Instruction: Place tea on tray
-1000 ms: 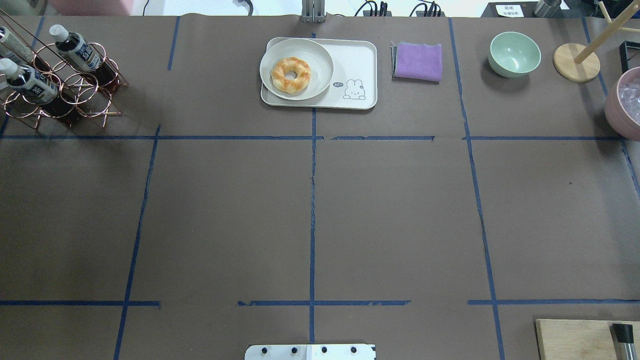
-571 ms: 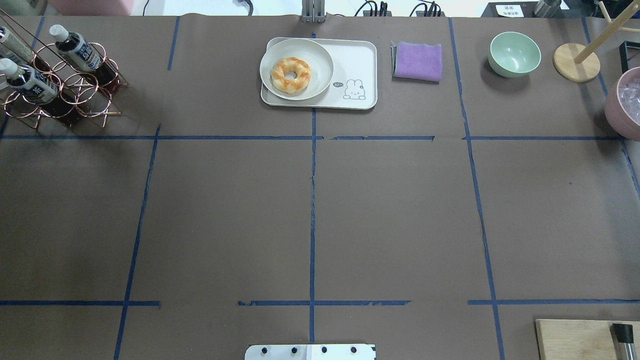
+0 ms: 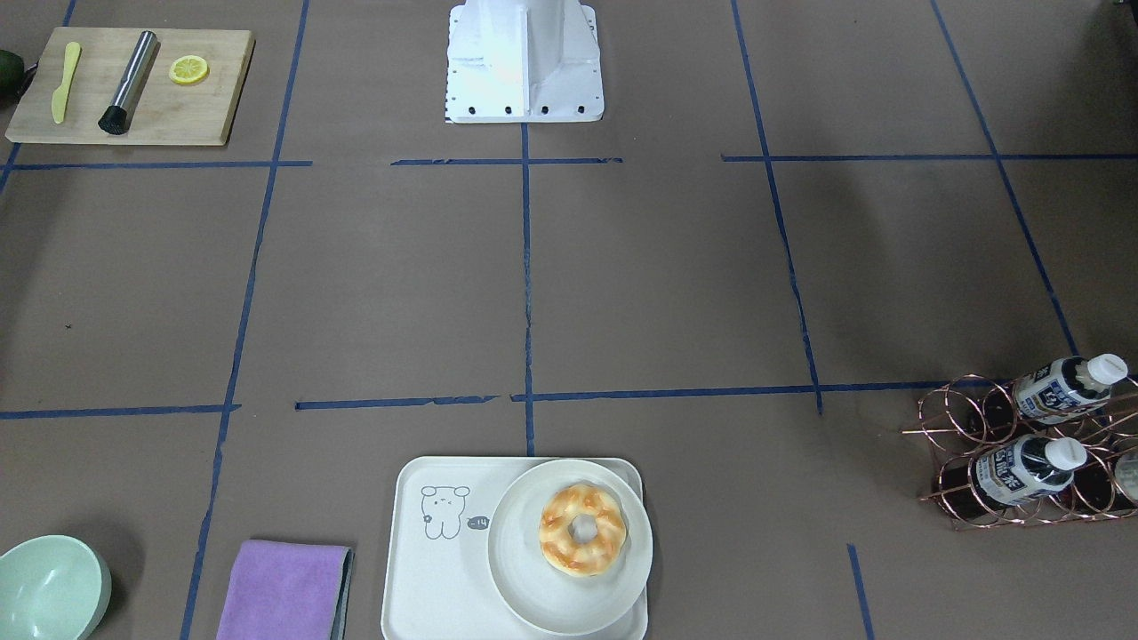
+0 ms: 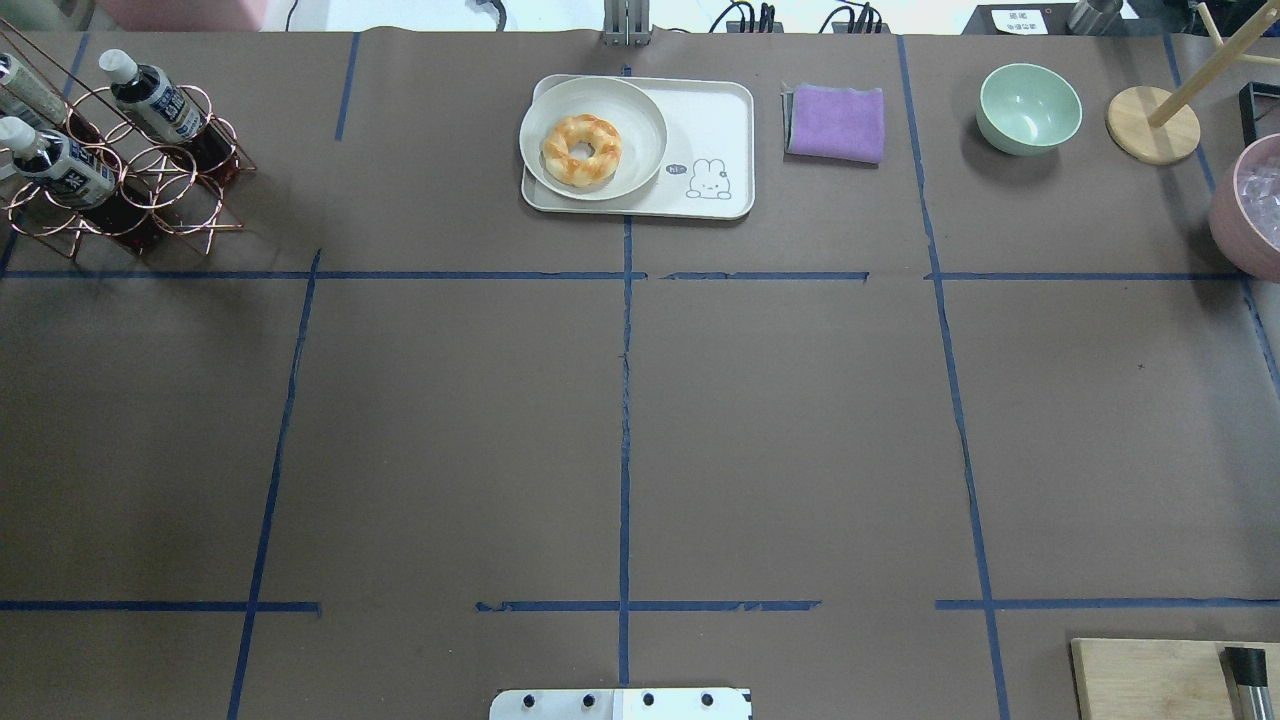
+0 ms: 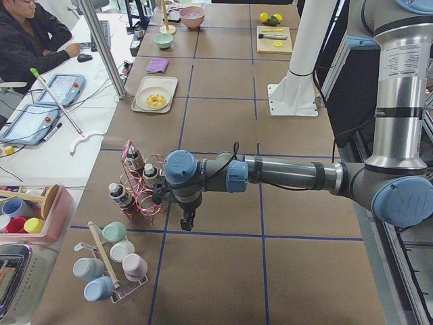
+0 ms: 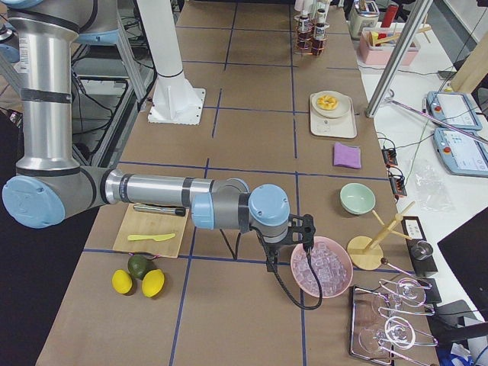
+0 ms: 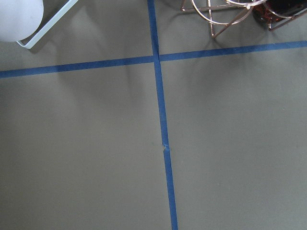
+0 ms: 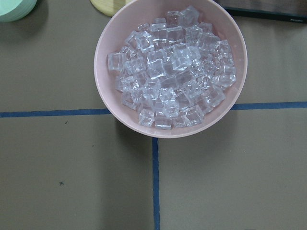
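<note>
I count three tea bottles (image 4: 150,97), one tray (image 4: 715,125), one plate (image 4: 640,115), one doughnut (image 4: 581,150), one cloth (image 4: 836,123), two bowls (image 4: 1030,105)

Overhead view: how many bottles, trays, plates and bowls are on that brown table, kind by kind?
Small clear plastic bottles of dark tea with white caps: 3
Cream-white rectangular plastic tray: 1
Round cream plate holding a doughnut: 1
Bowls (mint-green bowl, pink bowl of ice cubes): 2
Total: 7

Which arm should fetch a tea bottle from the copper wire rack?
Left. The left gripper hangs beside the copper wire rack holding the clear plastic tea bottles; the right gripper is beside the pink bowl of ice, at the opposite end.
</note>
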`<state>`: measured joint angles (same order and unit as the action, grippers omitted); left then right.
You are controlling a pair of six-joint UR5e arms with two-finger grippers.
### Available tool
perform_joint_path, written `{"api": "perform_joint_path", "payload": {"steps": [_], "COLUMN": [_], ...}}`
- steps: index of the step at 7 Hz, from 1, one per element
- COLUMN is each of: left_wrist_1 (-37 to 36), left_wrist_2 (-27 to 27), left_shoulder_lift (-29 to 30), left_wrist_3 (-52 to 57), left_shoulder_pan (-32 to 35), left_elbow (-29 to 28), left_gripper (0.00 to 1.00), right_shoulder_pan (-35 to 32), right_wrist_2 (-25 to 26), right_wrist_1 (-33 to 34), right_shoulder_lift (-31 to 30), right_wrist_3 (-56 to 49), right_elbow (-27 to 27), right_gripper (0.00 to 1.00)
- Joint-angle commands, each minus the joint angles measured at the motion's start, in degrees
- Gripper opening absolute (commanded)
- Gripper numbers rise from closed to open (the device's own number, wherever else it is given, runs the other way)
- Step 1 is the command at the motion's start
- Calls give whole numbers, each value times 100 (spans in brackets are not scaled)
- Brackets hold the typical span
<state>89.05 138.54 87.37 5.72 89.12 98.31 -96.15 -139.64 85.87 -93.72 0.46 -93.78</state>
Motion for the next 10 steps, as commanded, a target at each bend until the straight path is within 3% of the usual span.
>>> {"api": "perform_joint_path", "payload": {"steps": [1, 2, 4, 8, 10], "left_wrist_1": [1474, 2528, 3859, 5383, 5771], "left_wrist_2": [-20, -46, -230, -2265, -3039], "left_shoulder_lift": [-18, -62, -123, -97, -53], "left_wrist_3": [-1093, -1474, -2841, -4988, -5326], "left_shoulder_pan": [0, 0, 0, -1103, -1667], "left_elbow": [136, 40, -4, 83, 13], "left_gripper": [100, 100, 100, 100, 100], "right_shoulder_pan": [0, 0, 0, 18, 18], "right_wrist_2": [16, 24, 24, 25, -2], "right_wrist_1": [-9, -18, -27, -18, -18], "right_shoulder_lift": [-6, -6, -6, 20, 38], "right_wrist_3": [7, -2, -2, -2, -2], "right_elbow": [17, 17, 8, -62, -106], "right_gripper": [100, 100, 100, 100, 100]}}
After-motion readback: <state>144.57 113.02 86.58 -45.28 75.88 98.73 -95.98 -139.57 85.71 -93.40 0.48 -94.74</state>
